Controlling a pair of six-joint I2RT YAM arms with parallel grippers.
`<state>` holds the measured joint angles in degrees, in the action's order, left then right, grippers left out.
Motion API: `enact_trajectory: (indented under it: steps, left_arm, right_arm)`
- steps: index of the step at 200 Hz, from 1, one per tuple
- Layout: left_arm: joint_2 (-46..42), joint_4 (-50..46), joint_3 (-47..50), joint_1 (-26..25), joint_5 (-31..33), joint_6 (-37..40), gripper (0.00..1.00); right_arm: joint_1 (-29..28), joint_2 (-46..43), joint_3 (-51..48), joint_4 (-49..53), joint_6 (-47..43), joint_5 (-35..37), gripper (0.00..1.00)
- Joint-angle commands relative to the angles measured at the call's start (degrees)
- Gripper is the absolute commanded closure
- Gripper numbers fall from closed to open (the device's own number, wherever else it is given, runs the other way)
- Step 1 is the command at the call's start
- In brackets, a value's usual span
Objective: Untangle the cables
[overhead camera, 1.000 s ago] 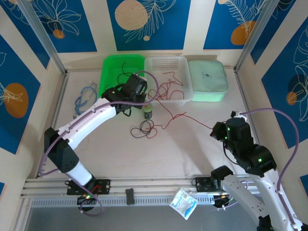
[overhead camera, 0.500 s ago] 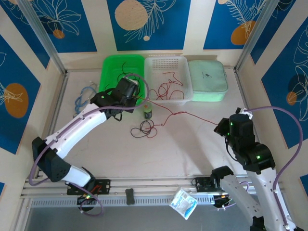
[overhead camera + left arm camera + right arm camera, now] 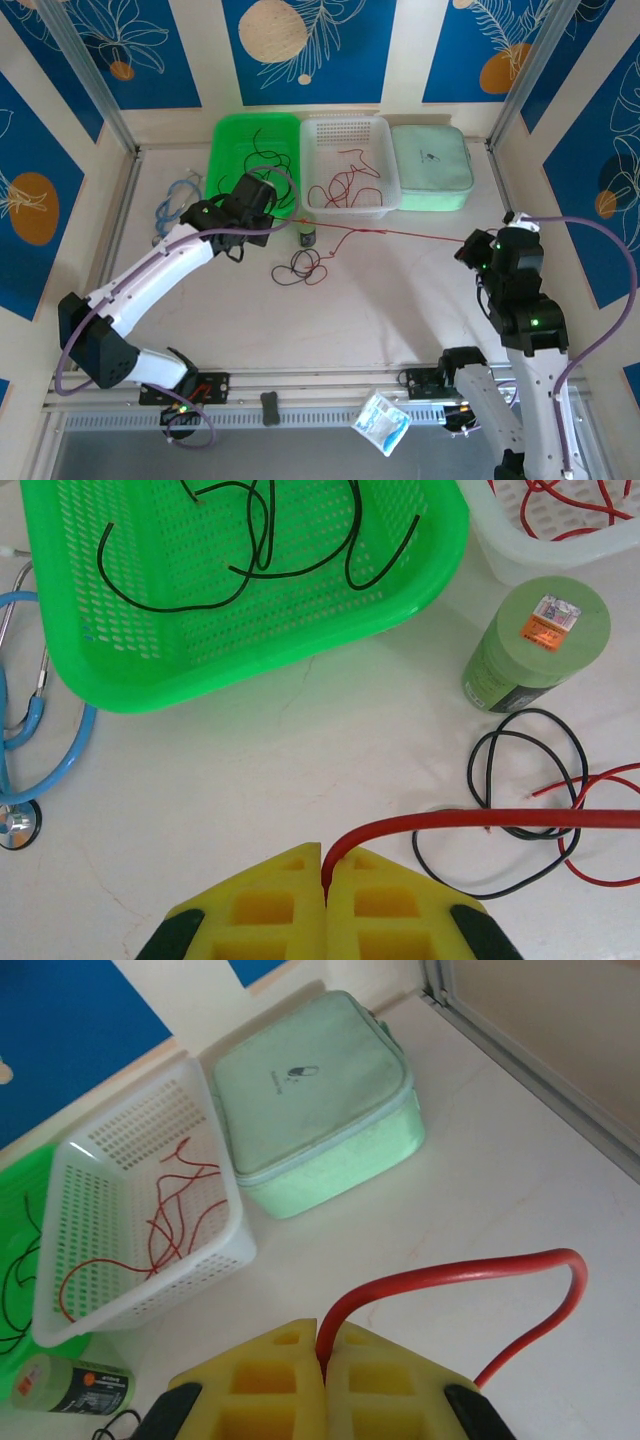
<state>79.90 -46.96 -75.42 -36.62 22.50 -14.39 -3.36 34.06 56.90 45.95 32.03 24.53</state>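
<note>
Crossing pale table [image 3: 400, 310], blue-walled: red cable [image 3: 400, 235]

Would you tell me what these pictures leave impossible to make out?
Left wrist view: the red cable leaves by the right edge, the blue stethoscope by the left.
Left wrist view: the label print on the green bottle is too small to read.
Right wrist view: the right gripper hides the cable's lower run.
</note>
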Motion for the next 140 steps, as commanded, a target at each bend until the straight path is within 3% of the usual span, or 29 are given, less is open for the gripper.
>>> enact_trajectory:
  steps: [1,28,73,97,121,140]
  left_arm:
    - [-1.9,-3.2,1.9,2.4,4.4,-1.9,1.0]
    - [-3.1,-2.3,4.8,2.4,2.2,-2.8,1.0]
    - [-5.8,1.6,12.8,2.3,-8.7,-5.9,1.0]
    - [-8.0,2.7,17.5,2.2,-12.2,-7.0,0.99]
    - [-9.9,4.2,20.8,2.3,-14.4,-6.8,0.84]
    - [-10.9,6.0,21.1,2.2,-16.5,-6.1,0.51]
  right_arm:
    - [1.7,-1.9,2.6,-4.6,-4.5,-0.2,1.0]
    - [1.8,-4.5,2.3,-10.9,-8.4,-9.6,1.0]
    - [1.8,-7.9,1.3,-20.5,-13.2,-27.5,1.0]
    - [1.8,-7.5,2.2,-23.0,-16.3,-32.2,1.0]
    - [1.8,-5.6,4.4,-23.8,-16.7,-33.1,1.0]
    - [1.8,-3.5,5.2,-25.4,-14.1,-36.3,1.0]
